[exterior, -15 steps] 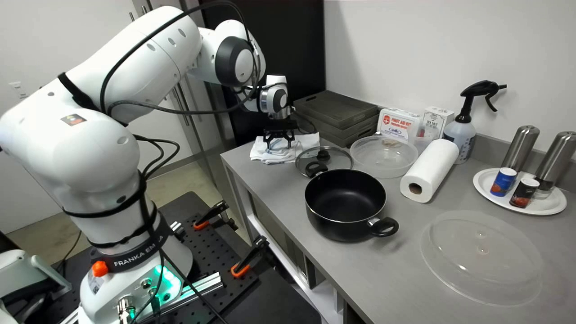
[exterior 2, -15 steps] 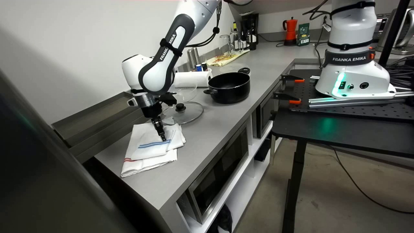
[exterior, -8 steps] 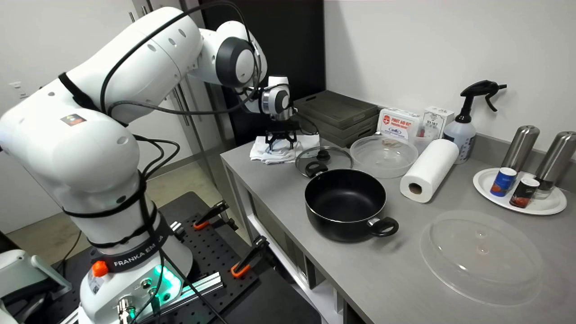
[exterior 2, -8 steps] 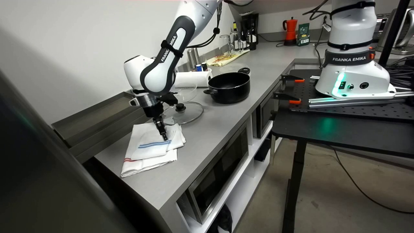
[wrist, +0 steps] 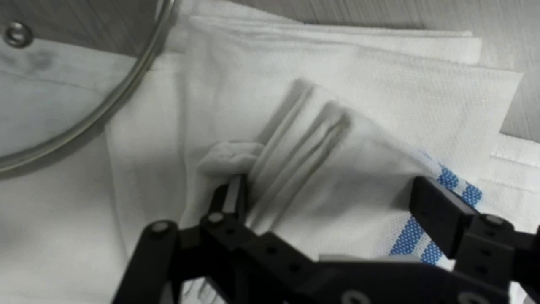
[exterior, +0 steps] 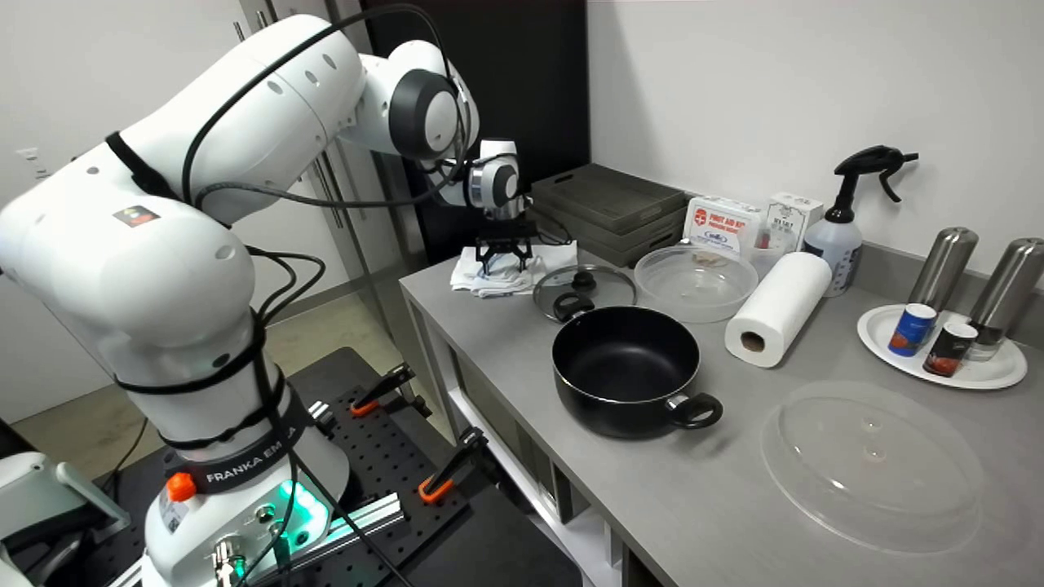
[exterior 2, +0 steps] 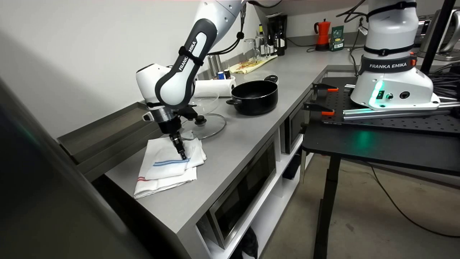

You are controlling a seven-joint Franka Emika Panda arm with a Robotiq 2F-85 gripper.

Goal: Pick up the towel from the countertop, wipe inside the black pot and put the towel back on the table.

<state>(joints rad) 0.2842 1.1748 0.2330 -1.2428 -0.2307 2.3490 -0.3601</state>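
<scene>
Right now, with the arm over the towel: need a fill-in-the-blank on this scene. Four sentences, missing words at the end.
1. In the wrist view, the stripes on the white towel are ____.
2. With folds of cloth between them, the jaws are not shut but ____.
3. The black pot has ____ handles.
4. The paper towel roll is not upright; it lies on its ____.

Missing words: blue, open, two, side.

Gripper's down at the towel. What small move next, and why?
I'd probably close the gripper gently: its jaws stand apart with raised folds of the white towel between them, and the tips appear to reach it, so a pinch seems likely to catch.
</scene>
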